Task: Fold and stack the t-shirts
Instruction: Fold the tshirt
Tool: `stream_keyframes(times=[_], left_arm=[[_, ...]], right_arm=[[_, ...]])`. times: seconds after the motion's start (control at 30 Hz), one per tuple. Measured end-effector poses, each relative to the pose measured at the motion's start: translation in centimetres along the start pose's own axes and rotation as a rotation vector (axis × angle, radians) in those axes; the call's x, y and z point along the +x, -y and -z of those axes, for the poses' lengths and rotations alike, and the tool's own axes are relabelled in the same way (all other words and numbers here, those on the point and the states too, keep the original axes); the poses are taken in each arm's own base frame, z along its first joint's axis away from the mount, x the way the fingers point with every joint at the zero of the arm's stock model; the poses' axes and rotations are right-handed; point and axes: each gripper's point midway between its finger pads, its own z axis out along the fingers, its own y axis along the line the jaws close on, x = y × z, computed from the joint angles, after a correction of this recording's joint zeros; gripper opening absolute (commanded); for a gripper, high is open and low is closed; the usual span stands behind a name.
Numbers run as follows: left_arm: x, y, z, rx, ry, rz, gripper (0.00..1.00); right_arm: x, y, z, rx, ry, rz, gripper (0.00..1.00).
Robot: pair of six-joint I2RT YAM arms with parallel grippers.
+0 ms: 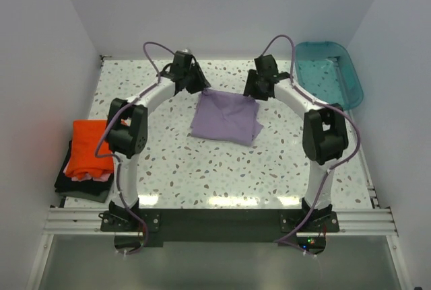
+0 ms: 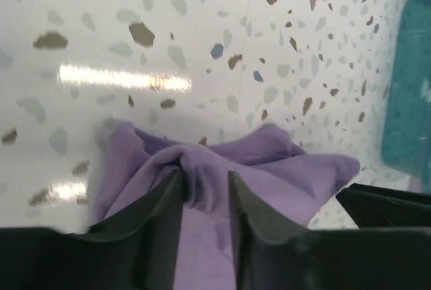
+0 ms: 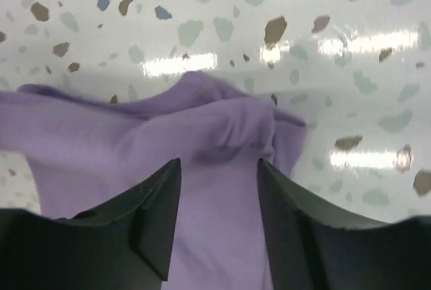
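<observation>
Snag risk: lavender shirt (image 1: 225,118) lies folded on the tabletop (image 1: 202,175) near its far edge, left gripper (image 2: 205,177) narrowly parted astride a cloth ridge, right gripper (image 3: 219,163) parted wider at the other far corner, so if you lift askew a finger may drag the fold open.

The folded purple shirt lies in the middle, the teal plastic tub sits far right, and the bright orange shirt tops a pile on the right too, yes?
Not quite: the bright orange-red cloth shirt tops a pile on the left, as the top external view shows. The folded lavender-purple cloth shirt is in the middle and the teal plastic tub far right.
</observation>
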Motion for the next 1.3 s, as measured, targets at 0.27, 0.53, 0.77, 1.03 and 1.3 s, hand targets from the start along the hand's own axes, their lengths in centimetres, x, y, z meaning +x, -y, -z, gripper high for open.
stream_keyframes(times=[0.27,0.53,0.77,1.03,1.3], left_arm=[[-1.6,-3.3,-2.3,-0.020,0.002,0.009,0.64],[-4.6,-2.9,3.5,-0.065,0.147,-0.049,0.37],[-1.7,-0.6,2.1,-0.036,0.108,-0.146,0.07],[3.0,-2.8,-4.3,-0.039,-0.005,-0.167,0.27],[1.7,-4.1,-7.6,-0.041,0.030,-0.027,0.39]], right_arm=[[-1.0,2.0,-3.4,0.050,-0.035,0.007,0.72],[0.7,-1.6,0.0,0.046,0.003,0.097,0.60],[3.4,-4.1,-1.3,-0.006,-0.046,0.138,0.37],[3.1,-0.3,-6.5,-0.003,-0.102,0.026,0.34],[1.3,1.1,-8.9,-0.096,-0.105,-0.143,0.34]])
